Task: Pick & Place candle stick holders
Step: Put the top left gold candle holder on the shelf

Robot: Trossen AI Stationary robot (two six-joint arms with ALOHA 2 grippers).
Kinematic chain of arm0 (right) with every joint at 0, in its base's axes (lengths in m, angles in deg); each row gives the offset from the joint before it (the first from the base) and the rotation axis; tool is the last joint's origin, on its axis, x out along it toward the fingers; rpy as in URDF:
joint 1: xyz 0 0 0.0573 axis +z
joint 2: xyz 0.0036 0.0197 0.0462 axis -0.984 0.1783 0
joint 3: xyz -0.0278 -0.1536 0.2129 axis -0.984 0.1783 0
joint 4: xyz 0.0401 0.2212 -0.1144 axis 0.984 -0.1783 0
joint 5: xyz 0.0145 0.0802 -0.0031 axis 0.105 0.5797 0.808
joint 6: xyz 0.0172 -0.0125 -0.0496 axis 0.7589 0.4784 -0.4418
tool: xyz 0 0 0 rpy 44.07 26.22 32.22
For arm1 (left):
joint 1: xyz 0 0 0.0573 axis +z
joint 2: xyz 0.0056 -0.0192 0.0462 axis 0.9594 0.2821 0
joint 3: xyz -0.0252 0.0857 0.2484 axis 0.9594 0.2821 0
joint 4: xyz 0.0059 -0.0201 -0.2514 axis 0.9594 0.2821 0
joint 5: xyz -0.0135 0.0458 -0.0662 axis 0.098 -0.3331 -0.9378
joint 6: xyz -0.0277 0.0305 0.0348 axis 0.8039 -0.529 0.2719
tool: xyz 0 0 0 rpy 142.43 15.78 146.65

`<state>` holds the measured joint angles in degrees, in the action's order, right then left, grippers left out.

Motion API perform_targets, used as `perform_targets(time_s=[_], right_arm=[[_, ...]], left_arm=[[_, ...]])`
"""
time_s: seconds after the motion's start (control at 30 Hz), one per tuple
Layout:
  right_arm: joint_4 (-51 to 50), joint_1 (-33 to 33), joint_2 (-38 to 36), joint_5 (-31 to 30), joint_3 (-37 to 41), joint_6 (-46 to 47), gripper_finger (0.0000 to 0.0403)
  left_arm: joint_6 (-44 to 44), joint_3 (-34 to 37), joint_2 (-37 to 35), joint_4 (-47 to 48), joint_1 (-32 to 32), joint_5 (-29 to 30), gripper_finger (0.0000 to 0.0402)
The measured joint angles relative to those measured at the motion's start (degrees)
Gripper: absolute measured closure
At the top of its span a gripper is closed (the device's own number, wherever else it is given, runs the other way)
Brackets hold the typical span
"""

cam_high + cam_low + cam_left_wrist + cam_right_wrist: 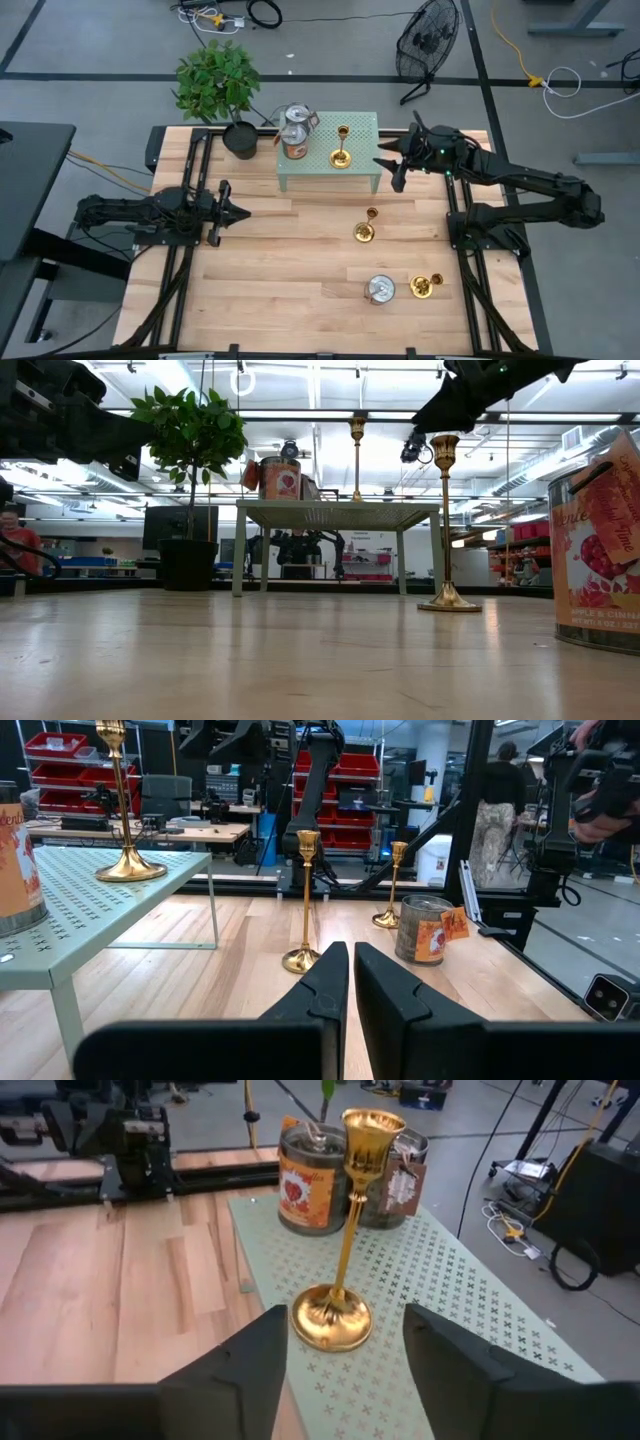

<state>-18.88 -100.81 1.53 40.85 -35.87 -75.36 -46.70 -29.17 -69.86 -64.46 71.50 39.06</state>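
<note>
One gold candle stick holder (345,1240) stands upright by its round base on the green perforated shelf (360,125) at the table's far side. My right gripper (345,1380) is open just to the right of the shelf (390,163), pointing at the holder. Its fingers are short of the holder's base and apart from it. Two more holders (365,230) (424,288) stand upright on the wooden table nearer the front. My left gripper (238,212) waits shut at the table's left, level above the wood (350,975).
Two copper-sided tins (294,133) stand on the shelf's left part, behind the holder as my right gripper sees it. A third tin (379,290) stands on the table near the front holder. A potted plant (222,85) is at the far left corner.
</note>
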Motion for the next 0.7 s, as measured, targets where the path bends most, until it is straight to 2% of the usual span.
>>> perform_targets(time_s=[0.3, 0.7], right_arm=[[4.40, 0.00, 3.66, -0.02, 0.00, 3.80, 0.0143], [8.41, 0.01, 10.05, -0.04, 0.00, 2.96, 0.0084]], left_arm=[[0.00, 0.01, -0.02, 0.01, 0.00, 0.00, 0.0371], [0.00, 0.00, 0.01, -0.02, 0.02, 0.00, 0.0371]])
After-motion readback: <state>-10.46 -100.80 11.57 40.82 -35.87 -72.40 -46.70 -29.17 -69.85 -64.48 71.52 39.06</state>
